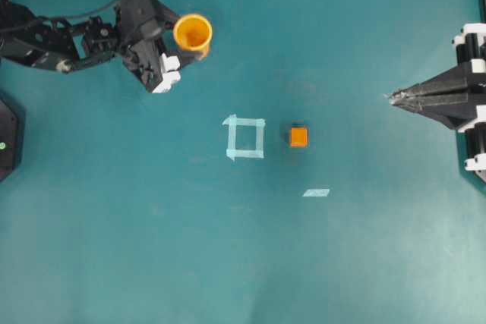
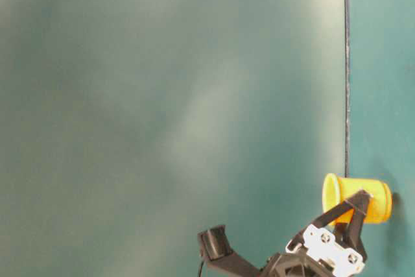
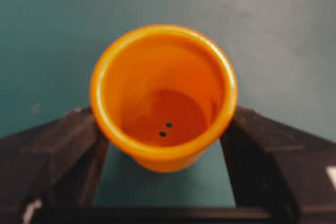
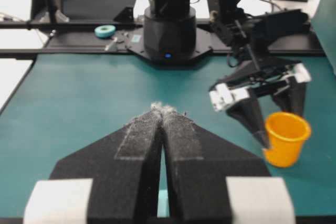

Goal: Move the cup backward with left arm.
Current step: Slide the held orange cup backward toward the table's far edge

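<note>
Left gripper (image 1: pixel 179 55) is bracketing the cup (image 1: pixel 192 33) with its jaws spread wide; in the left wrist view a black finger (image 3: pixel 52 150) is sitting on each side of the cup (image 3: pixel 163 95), close against its wall, though firm contact cannot be confirmed. The cup is standing upright at roughly 11 o'clock from the tape square (image 1: pixel 245 137) in the overhead view, near the far edge of the table (image 1: pixel 114 248).

Judged procedure: keep the cup centred between the fingers, keep it upright, and avoid pressing on the flared rim, which could tip it.

The cup is smooth, glossy orange plastic, round and tapering toward its base, with two small dark spots inside. The table is matte teal. The small cube (image 1: pixel 298 136) is sitting at 3 o'clock from the square. The right gripper (image 1: pixel 399 98) is resting with its padded, fuzzy-tipped fingers pressed together.
</note>
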`<state>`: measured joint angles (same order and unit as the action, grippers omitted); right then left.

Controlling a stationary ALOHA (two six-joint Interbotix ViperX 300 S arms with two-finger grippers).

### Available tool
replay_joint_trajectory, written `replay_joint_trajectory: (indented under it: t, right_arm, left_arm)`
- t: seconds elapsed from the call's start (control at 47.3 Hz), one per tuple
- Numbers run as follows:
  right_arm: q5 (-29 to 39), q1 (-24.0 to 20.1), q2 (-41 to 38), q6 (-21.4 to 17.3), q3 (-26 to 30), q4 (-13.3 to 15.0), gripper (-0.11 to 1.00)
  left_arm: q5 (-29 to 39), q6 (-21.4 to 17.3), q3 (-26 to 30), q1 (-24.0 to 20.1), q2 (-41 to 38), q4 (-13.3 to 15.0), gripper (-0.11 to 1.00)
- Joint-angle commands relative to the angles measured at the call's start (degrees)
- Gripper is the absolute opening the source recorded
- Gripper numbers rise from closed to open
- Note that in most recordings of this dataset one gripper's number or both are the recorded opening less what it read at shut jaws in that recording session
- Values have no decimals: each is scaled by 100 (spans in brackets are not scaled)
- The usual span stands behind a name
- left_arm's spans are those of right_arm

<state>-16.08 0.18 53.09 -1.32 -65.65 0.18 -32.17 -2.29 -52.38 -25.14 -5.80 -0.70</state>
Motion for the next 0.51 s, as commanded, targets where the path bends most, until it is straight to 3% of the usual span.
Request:
replay_joint_trajectory:
  t: [0.0, 0.486]
  right_arm:
    - [-26, 0, -18, 0, 193, -18, 0]
    - [-26, 0, -9, 0, 193, -18, 0]
  left_arm:
    - [44, -18, 185, -185, 44, -9, 65]
    - [281, -18, 571, -896, -70, -18, 64]
